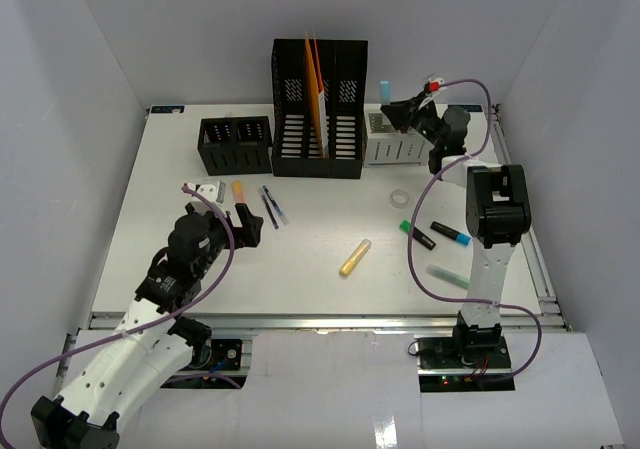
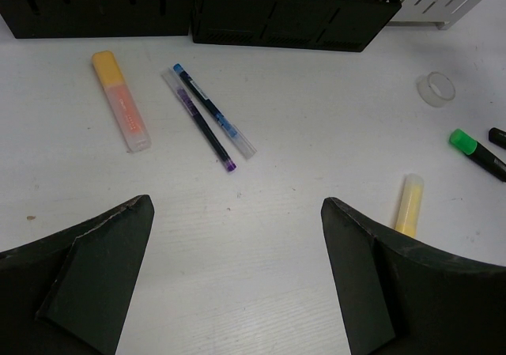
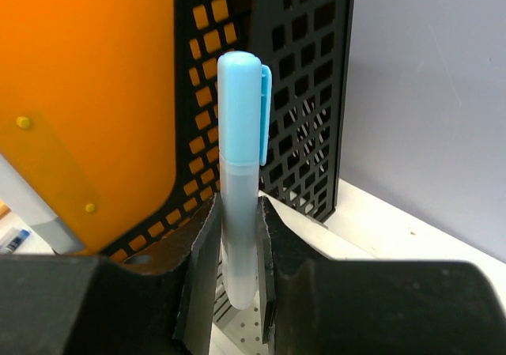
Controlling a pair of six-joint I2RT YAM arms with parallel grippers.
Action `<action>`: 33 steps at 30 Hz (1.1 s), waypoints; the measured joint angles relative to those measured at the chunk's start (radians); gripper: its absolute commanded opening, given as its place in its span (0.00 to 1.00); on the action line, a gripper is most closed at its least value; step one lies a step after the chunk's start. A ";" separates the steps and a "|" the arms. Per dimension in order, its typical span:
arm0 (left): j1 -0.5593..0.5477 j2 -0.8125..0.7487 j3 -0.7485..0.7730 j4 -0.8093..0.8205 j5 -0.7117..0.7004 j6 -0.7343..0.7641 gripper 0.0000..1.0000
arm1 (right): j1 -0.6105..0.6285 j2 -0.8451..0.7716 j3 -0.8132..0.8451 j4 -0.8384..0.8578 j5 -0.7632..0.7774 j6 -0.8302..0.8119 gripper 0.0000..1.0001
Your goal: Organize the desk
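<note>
- At the back of the desk (image 1: 320, 279), boxed in by white walls (image 1: 70, 119): black file rack (image 1: 345, 109) holding an orange folder (image 1: 316, 84).
- Right gripper (image 3: 239, 244) pinches a light-blue pen (image 3: 239, 134) upright, near the white mesh bin (image 1: 392, 149).
- Left gripper (image 2: 237, 205) gapes wide.

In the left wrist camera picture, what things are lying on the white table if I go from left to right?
orange highlighter → pair of pens → yellow highlighter → tape ring → green marker
</note>
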 measured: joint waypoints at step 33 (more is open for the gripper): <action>0.193 0.521 0.137 -0.007 0.064 -0.201 0.71 | -0.007 -0.667 -0.192 -0.713 -0.208 -0.382 0.74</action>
